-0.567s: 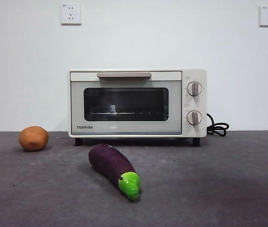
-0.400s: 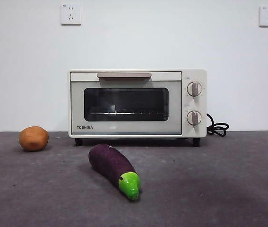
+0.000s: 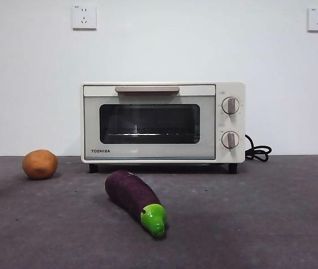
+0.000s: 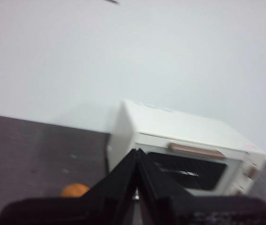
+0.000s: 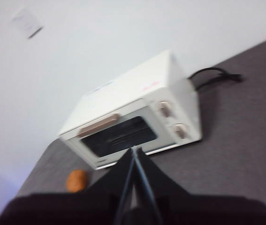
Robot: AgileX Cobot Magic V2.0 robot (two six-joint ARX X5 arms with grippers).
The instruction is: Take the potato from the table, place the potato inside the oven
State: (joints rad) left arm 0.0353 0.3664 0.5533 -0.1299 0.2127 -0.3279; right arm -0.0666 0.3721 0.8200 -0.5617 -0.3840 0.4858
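The orange-brown potato lies on the dark grey table at the left, level with the oven's front; it also shows small as the potato and the potato in the wrist views. The cream-white Toshiba oven stands at the back centre with its glass door closed. My left gripper is shut and held high, well back from the potato and the oven. High above the table, my right gripper is shut too, facing the oven. Neither arm appears in the front view.
A purple eggplant with a green tip lies on the table in front of the oven. The black cord coils at the oven's right. Two wall sockets sit on the white wall behind.
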